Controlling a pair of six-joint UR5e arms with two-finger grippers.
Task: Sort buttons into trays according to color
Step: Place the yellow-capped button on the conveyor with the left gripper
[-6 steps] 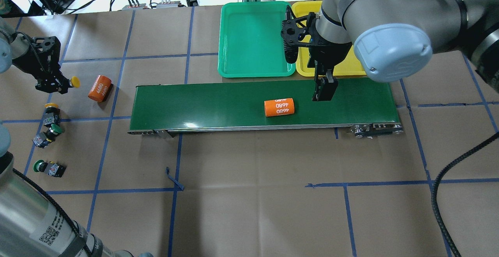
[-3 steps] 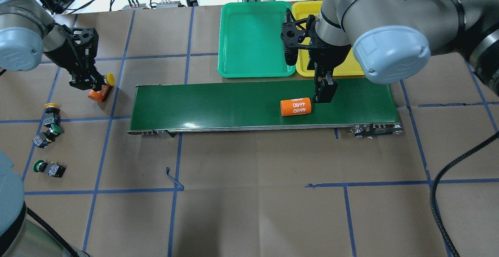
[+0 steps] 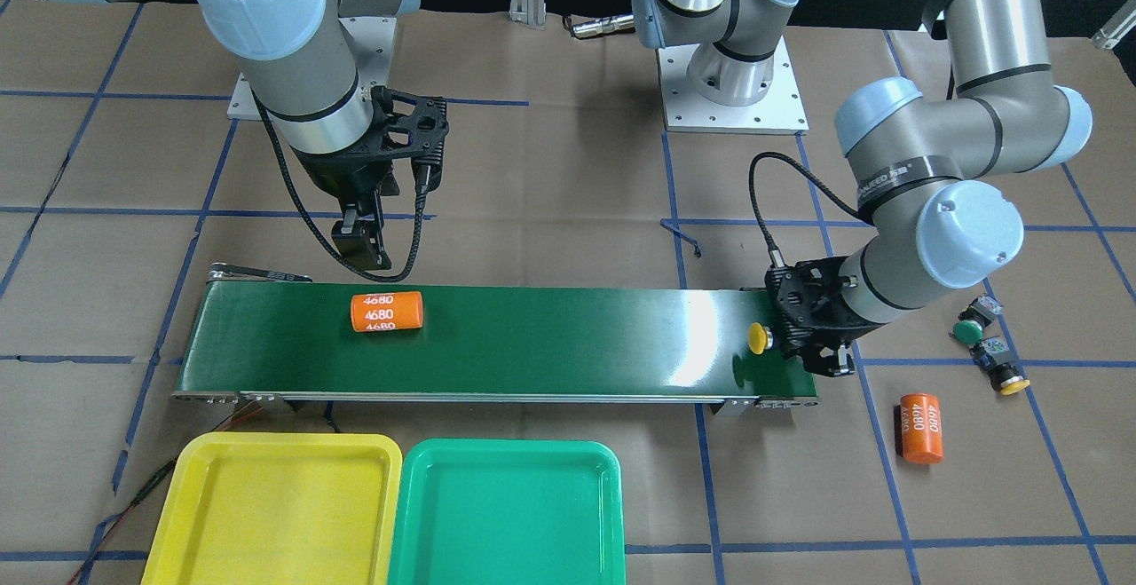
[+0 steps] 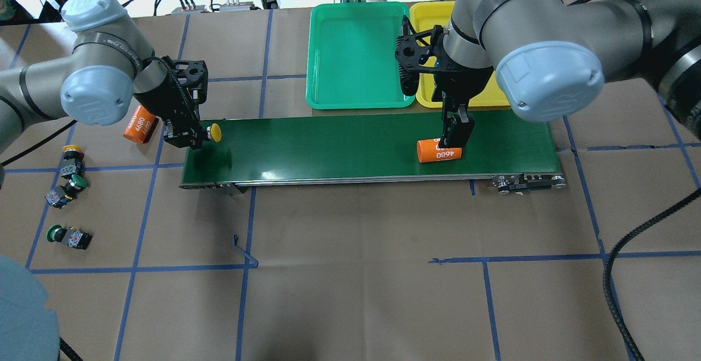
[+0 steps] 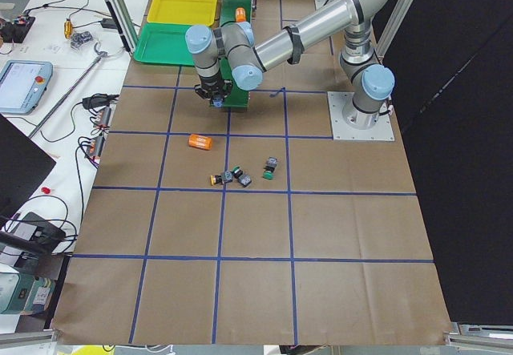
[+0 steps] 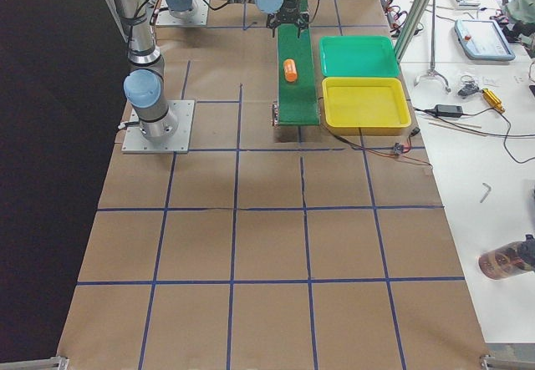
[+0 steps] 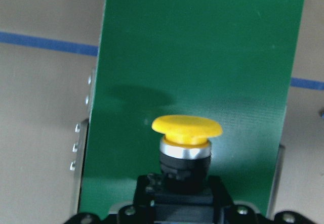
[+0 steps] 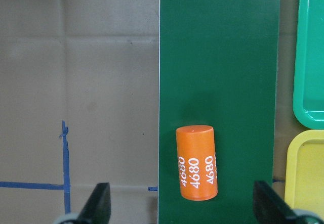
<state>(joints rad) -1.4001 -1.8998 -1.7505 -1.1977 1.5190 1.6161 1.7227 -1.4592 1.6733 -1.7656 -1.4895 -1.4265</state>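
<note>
My left gripper (image 4: 196,134) is shut on a yellow-capped button (image 4: 216,132) and holds it just above the left end of the conveyor belt (image 4: 328,142). The left wrist view shows the cap (image 7: 186,127) over the belt. Three more buttons lie on the table at the far left: one yellow (image 4: 72,158) and two green (image 4: 70,188) (image 4: 65,235). My right gripper (image 4: 455,133) is open, and its fingers (image 8: 99,204) hang well above an orange "4680" cylinder (image 8: 196,162) on the belt. The green tray (image 4: 356,54) and the yellow tray (image 4: 424,10) stand behind the belt.
A second orange "4680" cylinder (image 4: 139,124) lies on the table just left of the belt's end, behind my left wrist. Cables and boxes lie along the far table edge. The trays (image 3: 275,505) (image 3: 506,514) sit side by side and touch.
My left gripper has carried the yellow button right, from over the table to over the belt's left end. The orange cylinder on the belt has moved right, under my right gripper.
</note>
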